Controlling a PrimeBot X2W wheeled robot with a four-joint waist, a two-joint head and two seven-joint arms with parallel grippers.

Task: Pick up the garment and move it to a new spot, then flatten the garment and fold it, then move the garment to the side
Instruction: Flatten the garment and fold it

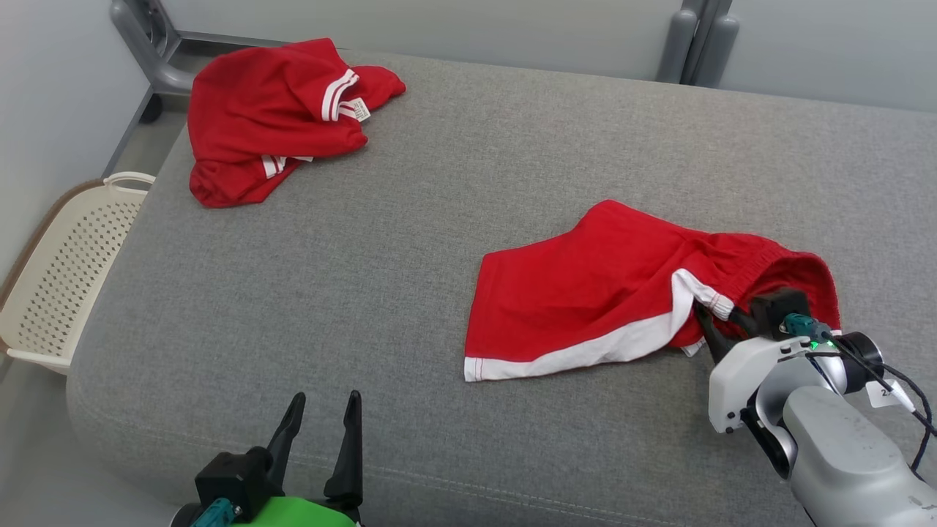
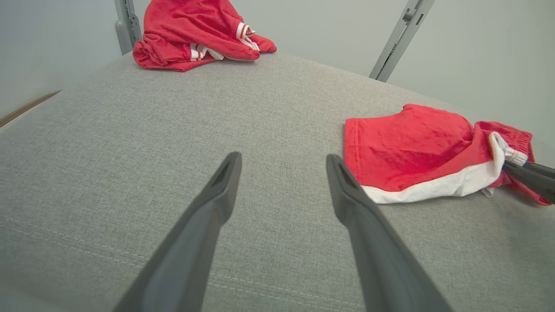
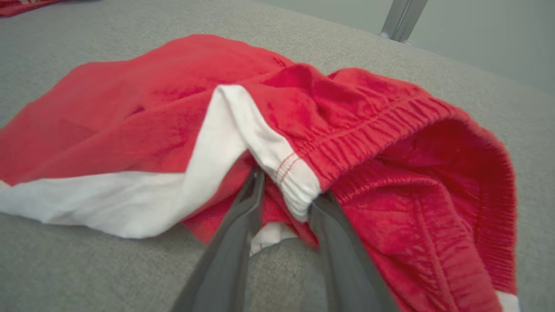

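The garment, red shorts (image 1: 585, 293) with white trim, lies on the right half of the grey cushion (image 1: 366, 256), also seen as the shorts (image 2: 412, 147) in the left wrist view. My right gripper (image 1: 721, 318) is at its near right corner. There its two fingers are closing around the bunched white-and-red waistband (image 3: 290, 173), which arches up off the cushion. The right gripper (image 3: 288, 186) is still about half open on that fabric. My left gripper (image 1: 326, 402) stands open at the cushion's front edge, left of the shorts, with nothing between its fingers (image 2: 225, 182).
A second crumpled red garment (image 1: 271, 121) with white stripes sits at the cushion's far left corner. A cream perforated basket (image 1: 66, 271) stands on the floor to the left. Grey metal frame legs (image 1: 695, 36) rise behind the cushion.
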